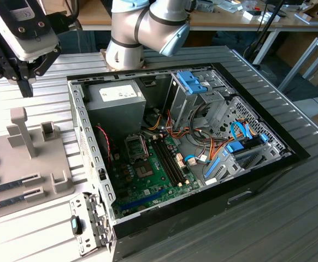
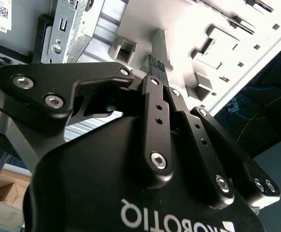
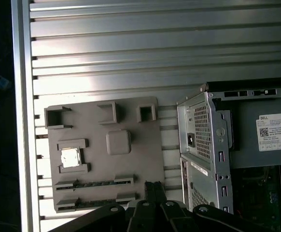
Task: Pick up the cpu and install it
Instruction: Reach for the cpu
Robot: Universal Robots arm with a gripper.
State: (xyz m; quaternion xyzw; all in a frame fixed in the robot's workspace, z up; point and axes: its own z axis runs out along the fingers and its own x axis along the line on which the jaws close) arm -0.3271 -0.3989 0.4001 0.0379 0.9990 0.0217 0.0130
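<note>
Hovering above the grey tray (image 3: 131, 169), the gripper (image 3: 153, 186) has yet to take the cpu (image 3: 70, 157).
Fingers (image 2: 156, 96) clenched, empty; the cpu sits in a tray pocket; pickup likely calls for parting them over it.

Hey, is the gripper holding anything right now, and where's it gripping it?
Nothing is held. The gripper is shut on nothing, and the cpu lies in its nest on the grey tray.

cpu (image 3: 70, 157): shiny metal top | tray (image 3: 146, 159): matt grey plastic | table (image 3: 131, 48): ribbed bare metal
</note>
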